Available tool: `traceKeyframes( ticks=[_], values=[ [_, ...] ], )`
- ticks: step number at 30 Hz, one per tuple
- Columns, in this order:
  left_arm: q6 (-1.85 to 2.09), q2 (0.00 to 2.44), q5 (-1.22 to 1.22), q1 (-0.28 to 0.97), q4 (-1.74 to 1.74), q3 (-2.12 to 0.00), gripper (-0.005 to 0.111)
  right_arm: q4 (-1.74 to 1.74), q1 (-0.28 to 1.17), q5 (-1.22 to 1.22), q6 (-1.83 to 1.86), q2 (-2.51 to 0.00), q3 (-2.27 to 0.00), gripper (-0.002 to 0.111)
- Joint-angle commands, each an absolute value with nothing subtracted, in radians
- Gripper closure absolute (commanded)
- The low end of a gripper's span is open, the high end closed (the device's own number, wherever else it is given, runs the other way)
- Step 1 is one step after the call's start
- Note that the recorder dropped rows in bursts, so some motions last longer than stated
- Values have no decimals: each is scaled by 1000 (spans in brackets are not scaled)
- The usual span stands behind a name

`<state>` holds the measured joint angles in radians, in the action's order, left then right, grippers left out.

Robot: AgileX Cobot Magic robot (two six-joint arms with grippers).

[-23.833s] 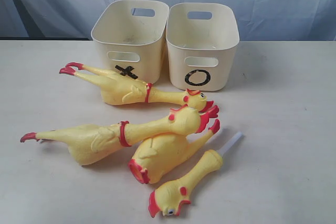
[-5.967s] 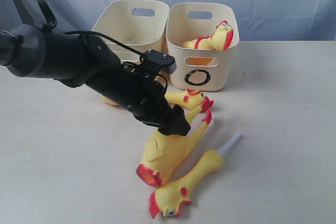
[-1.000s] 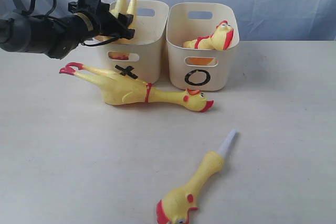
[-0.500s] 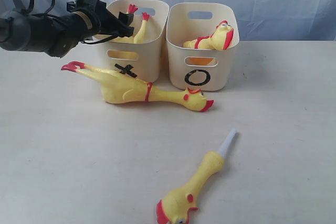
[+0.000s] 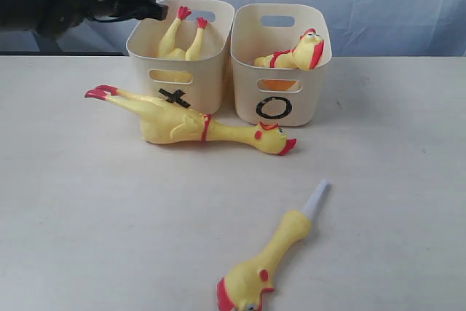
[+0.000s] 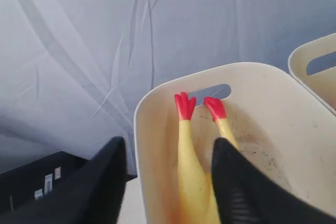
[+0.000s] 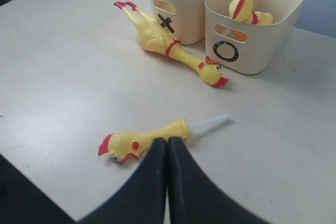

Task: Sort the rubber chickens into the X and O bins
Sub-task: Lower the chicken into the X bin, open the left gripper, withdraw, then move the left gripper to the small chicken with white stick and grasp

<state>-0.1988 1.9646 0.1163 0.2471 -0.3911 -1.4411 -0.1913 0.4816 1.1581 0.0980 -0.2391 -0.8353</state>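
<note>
A rubber chicken [image 5: 180, 37] lies in the X bin [image 5: 182, 78], red feet up against the back wall. My left gripper [image 5: 155, 12] hovers open just behind that bin's left rim, nothing between its fingers. In the left wrist view the gripper [image 6: 169, 142] looks down on the same chicken [image 6: 190, 166] inside the X bin [image 6: 140, 129]. Another chicken [image 5: 293, 54] sits in the O bin [image 5: 306, 81]. A long chicken [image 5: 182, 124] lies in front of the bins. A chicken head with a white tube [image 5: 271, 256] lies near the front edge. My right gripper [image 7: 167, 141] is shut, back from that head [image 7: 137, 141].
A blue-grey cloth [image 5: 378, 5] hangs behind the table [image 5: 87, 216]. The two bins stand side by side, touching. The long chicken [image 7: 167, 45] lies right against the X bin [image 7: 184, 19], its head near the O bin [image 7: 268, 45].
The left gripper let go of the chicken, which dropped from upright into the X bin. The arm then pulled back up and to the left. The right gripper stayed shut.
</note>
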Motion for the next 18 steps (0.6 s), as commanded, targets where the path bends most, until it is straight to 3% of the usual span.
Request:
traceKeyframes(
  ticks=[1,2,3,7,12,18],
  values=[
    [-201,1877,-45,242,-388,-1446,88,-191,479,1161,100,-234,-832,109],
    [-201,1846,-112,242,-354,-1446,102,-191,479,1165,100,-234,-832,109],
    [-201,1832,-148,242,-352,-1446,107,-191,479,1166,100,-234,-832,109],
    [-107,1767,-312,242,-307,-1420,107,-191,479,1174,100,-234,-832,109],
    [448,1609,-361,242,243,-1251,107,-191,479,1221,97,-234,-832,109],
    [896,1434,-624,246,751,-1072,107,-193,479,1221,93,-234,-832,109]
  ],
)
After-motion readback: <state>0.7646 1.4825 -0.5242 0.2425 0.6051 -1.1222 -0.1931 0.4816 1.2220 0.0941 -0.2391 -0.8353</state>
